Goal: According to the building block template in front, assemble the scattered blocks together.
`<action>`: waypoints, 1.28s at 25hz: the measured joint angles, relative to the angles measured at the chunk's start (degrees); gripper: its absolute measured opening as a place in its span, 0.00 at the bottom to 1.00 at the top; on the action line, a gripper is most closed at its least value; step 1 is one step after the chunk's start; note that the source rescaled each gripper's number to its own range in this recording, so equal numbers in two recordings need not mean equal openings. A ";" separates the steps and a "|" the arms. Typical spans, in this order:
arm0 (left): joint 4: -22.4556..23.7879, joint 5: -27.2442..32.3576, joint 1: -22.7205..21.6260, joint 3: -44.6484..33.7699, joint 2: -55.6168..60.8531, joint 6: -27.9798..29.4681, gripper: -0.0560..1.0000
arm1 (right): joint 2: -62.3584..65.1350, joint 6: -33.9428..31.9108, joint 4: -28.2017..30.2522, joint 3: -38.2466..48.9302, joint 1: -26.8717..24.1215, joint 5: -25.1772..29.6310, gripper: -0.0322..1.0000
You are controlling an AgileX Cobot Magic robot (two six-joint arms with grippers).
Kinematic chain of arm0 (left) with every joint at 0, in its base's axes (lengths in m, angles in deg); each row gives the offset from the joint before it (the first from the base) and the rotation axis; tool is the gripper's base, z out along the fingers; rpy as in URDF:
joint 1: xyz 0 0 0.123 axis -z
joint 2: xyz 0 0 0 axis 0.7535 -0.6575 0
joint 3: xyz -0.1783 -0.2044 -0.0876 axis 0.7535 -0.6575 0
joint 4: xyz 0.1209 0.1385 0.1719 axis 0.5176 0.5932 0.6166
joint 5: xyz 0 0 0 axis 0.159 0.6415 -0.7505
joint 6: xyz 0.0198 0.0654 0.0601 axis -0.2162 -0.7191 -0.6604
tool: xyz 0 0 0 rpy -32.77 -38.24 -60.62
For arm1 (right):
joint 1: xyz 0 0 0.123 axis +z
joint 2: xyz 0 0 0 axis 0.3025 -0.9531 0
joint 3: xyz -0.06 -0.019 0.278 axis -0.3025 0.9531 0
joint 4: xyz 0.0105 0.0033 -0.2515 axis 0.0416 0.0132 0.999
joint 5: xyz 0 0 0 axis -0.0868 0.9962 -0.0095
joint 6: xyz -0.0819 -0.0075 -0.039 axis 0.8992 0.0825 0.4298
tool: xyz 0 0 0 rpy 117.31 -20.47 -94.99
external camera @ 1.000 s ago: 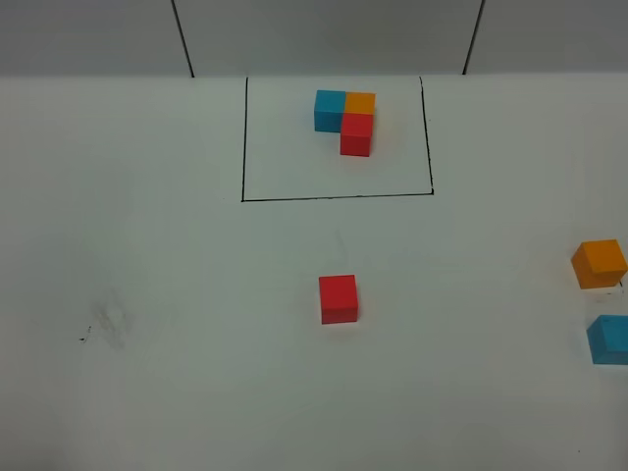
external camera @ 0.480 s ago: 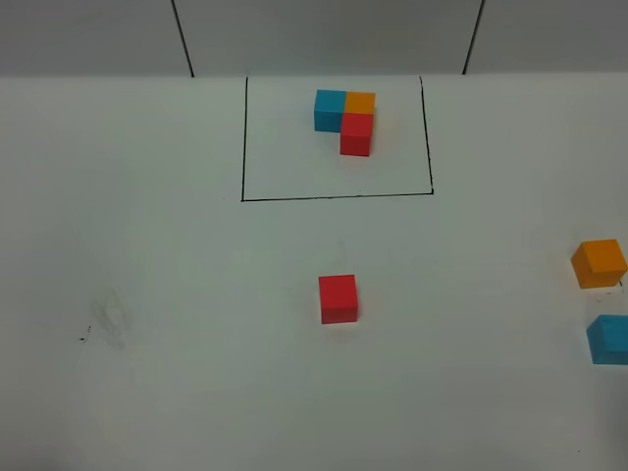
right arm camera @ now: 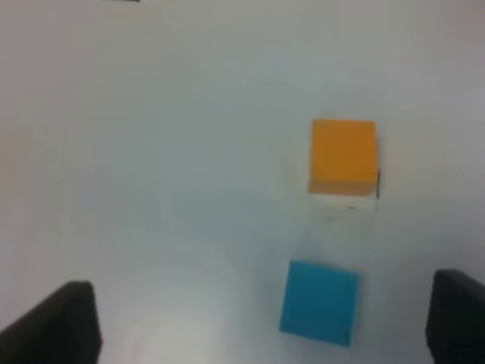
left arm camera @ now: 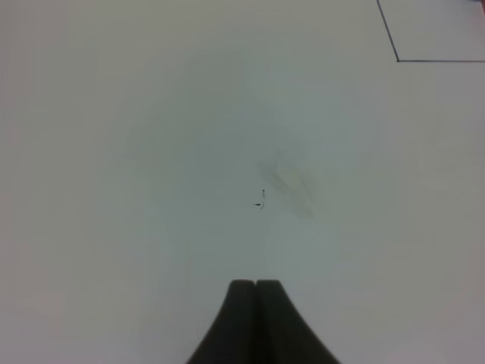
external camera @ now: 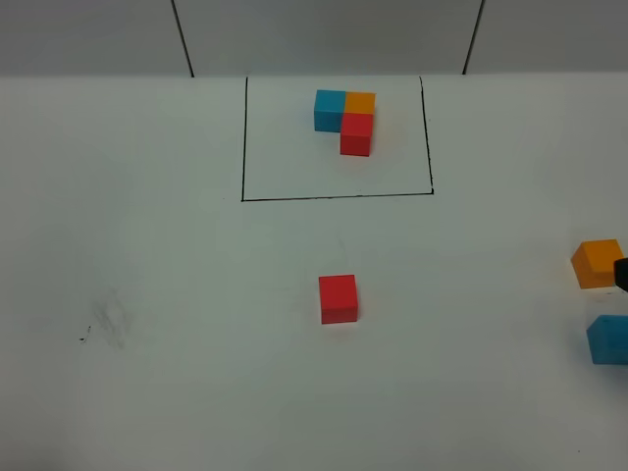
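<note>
The building block template point(external camera: 345, 116) is a blue, orange and red L of cubes inside a black drawn rectangle at the back. Of the scattered blocks, the red cube point(external camera: 338, 298) lies mid-table, while the orange cube point(external camera: 597, 263) and blue cube point(external camera: 608, 340) sit at the right edge. My right gripper point(right arm camera: 261, 318) is open above these two, with the blue cube point(right arm camera: 319, 302) between its spread fingers and the orange cube point(right arm camera: 342, 157) just beyond. One of its dark fingertips point(external camera: 622, 273) shows beside the orange cube. My left gripper point(left arm camera: 255, 285) is shut over bare table, holding nothing.
The white table point(external camera: 177, 294) has a faint smudge with small dark marks point(external camera: 106, 324) at the left. A corner of the black frame line point(left arm camera: 397, 59) shows in the left wrist view. Two dark seams run up the back wall point(external camera: 182, 39).
A dark tip of my right gripper has come into the exterior view at the right edge, beside the orange cube. No block has moved.
</note>
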 joint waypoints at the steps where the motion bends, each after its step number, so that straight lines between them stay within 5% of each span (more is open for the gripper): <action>1: 0.00 0.00 0.00 0.00 0.00 0.00 0.05 | -2.12 0.92 -0.88 0.00 0.00 -0.99 0.89; 12: 0.00 0.00 0.00 0.00 0.00 0.00 0.05 | -19.59 4.17 -3.78 -0.28 4.66 -15.65 0.89; 24: 0.00 0.00 0.00 0.00 0.00 0.00 0.05 | -32.79 3.11 0.05 -5.89 5.63 -17.43 0.89; 32: 0.00 0.00 0.00 0.00 0.00 0.00 0.05 | -37.73 -4.85 10.16 -5.92 5.63 -19.74 0.89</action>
